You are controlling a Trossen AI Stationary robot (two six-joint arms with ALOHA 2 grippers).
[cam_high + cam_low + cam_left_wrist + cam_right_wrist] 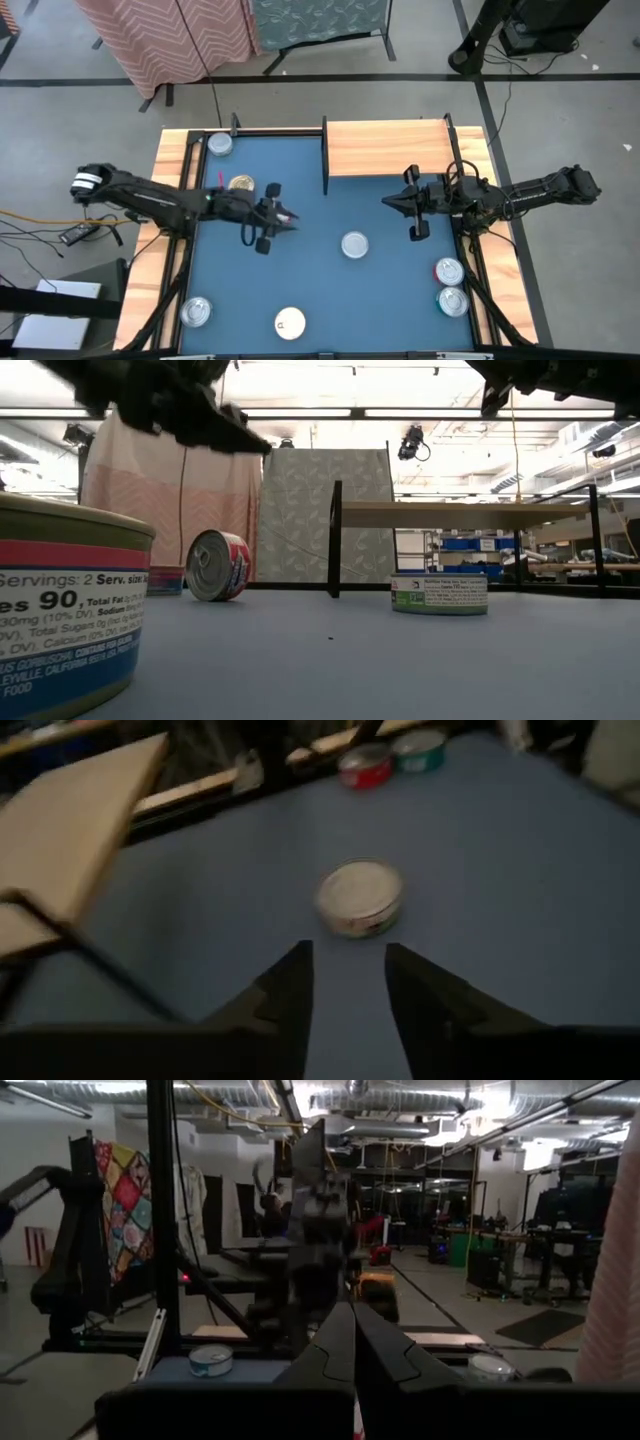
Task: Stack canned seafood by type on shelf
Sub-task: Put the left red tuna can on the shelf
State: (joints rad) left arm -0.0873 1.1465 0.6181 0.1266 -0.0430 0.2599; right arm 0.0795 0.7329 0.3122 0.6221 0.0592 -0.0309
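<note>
Short round silver-lidded tin with green label (354,244) flat on blue table (300,230) mid-way, shelf of light wood plank (390,147) unstocked. Rigid, slick, probably light; best pinched across its side wall. Left gripper (348,982) parted, empty, above table; right gripper (387,203) closed, empty, near shelf

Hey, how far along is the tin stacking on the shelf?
Nothing is stacked yet: the shelf looks bare. The left hand, open and empty, points at the middle tin; the right hand is shut, holding nothing. The tins are all on the table.
</note>
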